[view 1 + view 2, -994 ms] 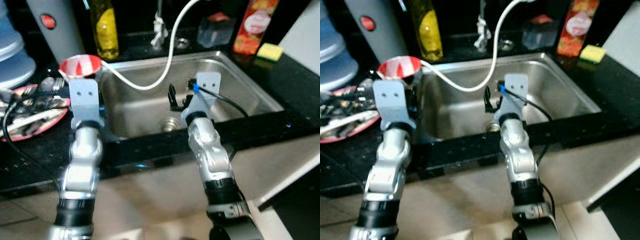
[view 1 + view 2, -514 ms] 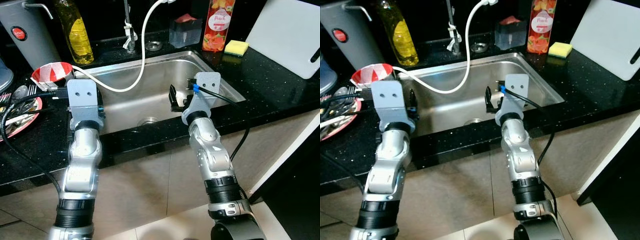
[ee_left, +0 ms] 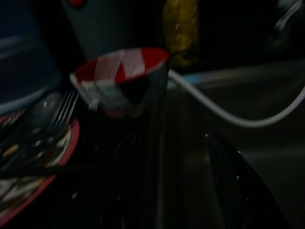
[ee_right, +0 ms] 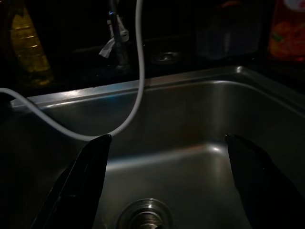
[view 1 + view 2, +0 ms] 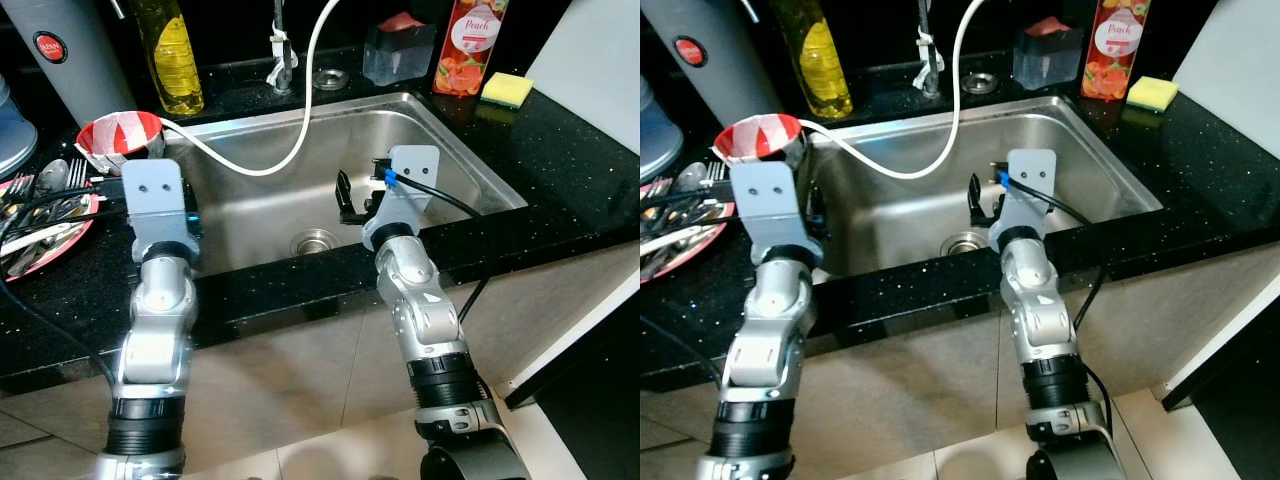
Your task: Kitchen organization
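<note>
Black speckled counter (image 5: 560, 160) with a steel sink (image 5: 455, 150) set in it, head views first. Red-and-white paper bowl (image 5: 120, 137) sits on the counter at the sink's left rim, just ahead of the left gripper (image 3: 176, 186), so the left arm is nearer; likely the next thing to tidy. Red plate (image 5: 40, 235) with forks and spoons (image 5: 60, 180) lies further left, near the bowl. White hose (image 5: 300, 110) loops from the tap area down past the bowl's right side, so it could snag a reach. Behind: yellow oil bottle (image 5: 178, 55), grey canister (image 5: 70, 55), red juice bottle (image 5: 470, 50), yellow sponge (image 5: 507, 90). Right gripper (image 5: 349, 200) hangs over the sink basin, above the drain (image 5: 314, 242).

Left wrist view, dark: bowl (image 3: 121, 81) straight ahead beyond the 2 fingers (image 3: 228, 186), upright, mouth up, not touched. Fingers look spread apart, empty. Hose (image 3: 228, 117) runs off beside the bowl.

Right wrist view: fingers (image 4: 86, 176) wide apart, holding nothing, aimed at the drain (image 4: 143, 217) and back wall of the sink; hose (image 4: 133, 95) crosses in front.
</note>
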Robot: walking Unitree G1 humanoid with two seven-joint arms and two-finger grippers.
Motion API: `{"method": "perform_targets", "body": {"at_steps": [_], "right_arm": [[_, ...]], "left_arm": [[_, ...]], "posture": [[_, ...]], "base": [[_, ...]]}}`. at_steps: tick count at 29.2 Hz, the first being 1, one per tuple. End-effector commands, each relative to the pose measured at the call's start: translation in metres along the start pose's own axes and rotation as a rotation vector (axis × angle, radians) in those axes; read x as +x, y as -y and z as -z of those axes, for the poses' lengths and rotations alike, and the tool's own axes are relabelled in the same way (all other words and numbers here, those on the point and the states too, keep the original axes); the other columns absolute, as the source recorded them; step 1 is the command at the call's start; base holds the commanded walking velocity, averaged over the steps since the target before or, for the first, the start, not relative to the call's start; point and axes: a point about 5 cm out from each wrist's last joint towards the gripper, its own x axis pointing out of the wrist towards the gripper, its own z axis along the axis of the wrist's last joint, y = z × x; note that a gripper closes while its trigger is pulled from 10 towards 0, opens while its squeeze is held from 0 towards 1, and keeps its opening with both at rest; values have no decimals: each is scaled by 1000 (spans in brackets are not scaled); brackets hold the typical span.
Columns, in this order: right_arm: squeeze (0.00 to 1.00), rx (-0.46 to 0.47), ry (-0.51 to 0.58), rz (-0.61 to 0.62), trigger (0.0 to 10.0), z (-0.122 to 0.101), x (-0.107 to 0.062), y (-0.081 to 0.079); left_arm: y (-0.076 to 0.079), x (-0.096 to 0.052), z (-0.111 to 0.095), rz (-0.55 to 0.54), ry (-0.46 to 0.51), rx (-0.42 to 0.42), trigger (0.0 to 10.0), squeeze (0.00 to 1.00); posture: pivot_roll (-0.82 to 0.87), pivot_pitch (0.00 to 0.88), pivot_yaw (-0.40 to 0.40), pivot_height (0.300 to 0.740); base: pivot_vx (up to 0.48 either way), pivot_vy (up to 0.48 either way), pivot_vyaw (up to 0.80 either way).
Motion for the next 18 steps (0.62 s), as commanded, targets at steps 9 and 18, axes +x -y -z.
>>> {"method": "perform_targets", "body": {"at_steps": [9,18], "right_arm": [[0,-55,164,67,10000,-52,17,40],[0,-28,138,58,10000,-44,18,28]], "left_arm": [[-69,7,-19,-142,-121,99,10000,0],[-71,5,-19,-194,-140,73,10000,0]], "posture": [[59,0,66,740],[72,0,71,740]], "base": [[0,0,0],[0,0,0]]}}
